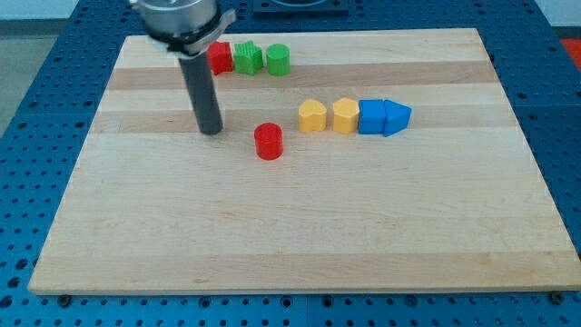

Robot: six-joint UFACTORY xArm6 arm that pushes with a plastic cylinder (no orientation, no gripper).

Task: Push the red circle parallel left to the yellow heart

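Observation:
The red circle (269,142) stands on the wooden board near the middle. The yellow heart (312,116) sits just up and to the right of it, with a small gap between them. My tip (211,130) rests on the board to the left of the red circle, about a block's width and a half away and slightly higher in the view. It touches no block.
A yellow hexagon (345,116), a blue cube (372,117) and a blue triangle (397,117) line up right of the heart. At the view's top sit a red block (220,57), a green star (247,58) and a green circle (278,60). The board (300,236) has edges all round.

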